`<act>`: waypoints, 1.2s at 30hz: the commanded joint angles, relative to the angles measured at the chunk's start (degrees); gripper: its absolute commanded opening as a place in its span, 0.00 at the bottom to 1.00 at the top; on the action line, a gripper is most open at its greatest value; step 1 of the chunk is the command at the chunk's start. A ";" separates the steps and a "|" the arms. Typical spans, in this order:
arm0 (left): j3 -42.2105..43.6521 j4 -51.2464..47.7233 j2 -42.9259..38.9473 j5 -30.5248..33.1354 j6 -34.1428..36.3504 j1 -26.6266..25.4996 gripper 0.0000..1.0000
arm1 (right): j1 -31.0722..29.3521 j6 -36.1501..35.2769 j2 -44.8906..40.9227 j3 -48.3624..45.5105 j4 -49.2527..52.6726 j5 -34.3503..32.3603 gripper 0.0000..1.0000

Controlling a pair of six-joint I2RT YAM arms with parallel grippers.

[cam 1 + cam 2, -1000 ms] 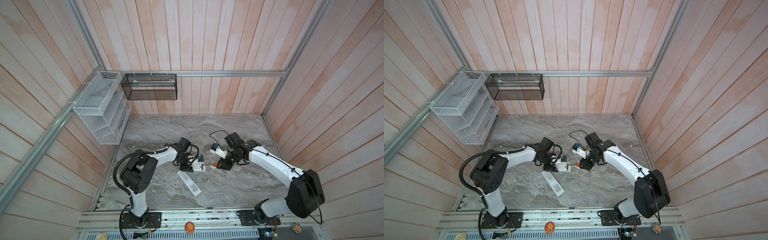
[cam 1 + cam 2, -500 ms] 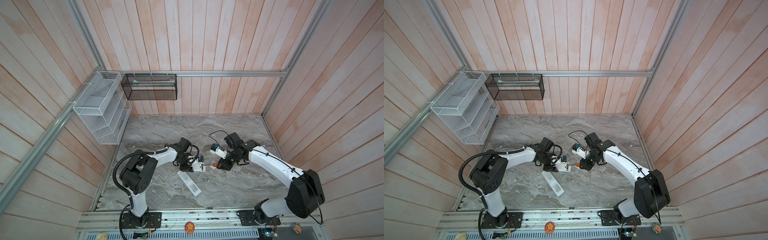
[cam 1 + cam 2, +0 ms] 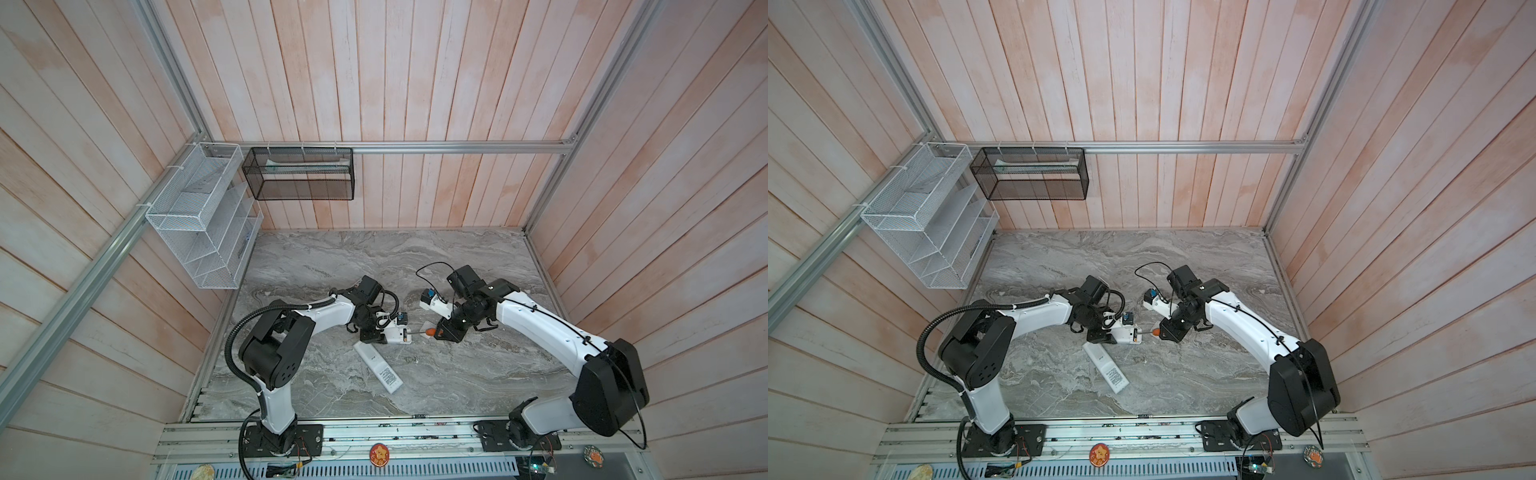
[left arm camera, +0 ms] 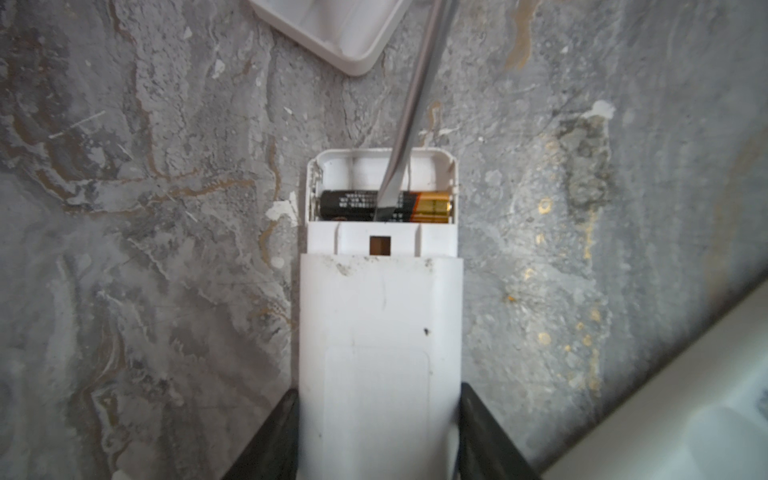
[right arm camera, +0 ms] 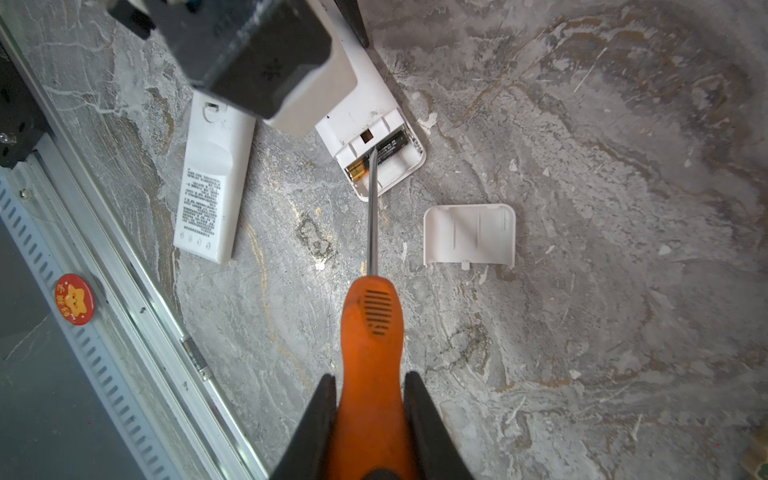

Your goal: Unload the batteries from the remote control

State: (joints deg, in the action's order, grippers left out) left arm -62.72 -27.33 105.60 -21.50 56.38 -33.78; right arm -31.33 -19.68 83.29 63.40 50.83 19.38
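Marble top (image 4: 166, 208): left claw (image 4: 378, 395) clamps remote (image 4: 380, 332), right claw (image 5: 370, 378) screwdriver (image 5: 371, 332), blade (image 4: 409, 104) partly hiding battery (image 4: 349, 205).

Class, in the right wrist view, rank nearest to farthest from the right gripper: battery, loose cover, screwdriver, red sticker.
1. Screwdriver: held by the right gripper.
2. Loose cover: on the table.
3. Battery: in the open remote.
4. Red sticker: on the rail.

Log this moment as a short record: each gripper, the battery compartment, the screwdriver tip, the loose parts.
left gripper: shut on the remote control
right gripper: shut on the orange-handled screwdriver
compartment: open; one battery in it, the other slot empty
screwdriver tip: against that battery
cover plate: off, lying on the table near the open end
second remote: on the table, not gripped
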 commanded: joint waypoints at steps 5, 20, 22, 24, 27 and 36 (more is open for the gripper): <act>1.43 3.26 -2.46 6.53 0.13 -1.17 0.23 | -1.86 0.89 6.22 3.99 6.89 -5.06 0.00; 2.44 4.74 -2.95 8.99 0.35 -2.08 0.23 | -3.76 3.15 8.42 9.79 8.89 -8.25 0.00; 2.28 4.59 -2.77 9.50 0.46 -2.08 0.23 | -3.70 3.39 7.40 9.25 9.19 -8.90 0.00; 2.27 4.63 -2.59 10.28 0.48 -2.08 0.22 | -3.49 3.55 6.60 9.03 9.55 -9.25 0.00; 2.25 5.01 -2.68 12.29 0.28 -2.08 0.22 | -3.38 3.73 5.77 8.87 9.80 -9.52 0.00; 2.45 4.90 -1.98 13.94 0.66 -2.17 0.22 | -3.26 4.15 4.27 10.32 11.46 -10.86 0.00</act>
State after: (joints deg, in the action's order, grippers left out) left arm -60.84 -21.80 103.48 -10.35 56.36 -36.10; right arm -34.85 -16.47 89.03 73.19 57.56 12.14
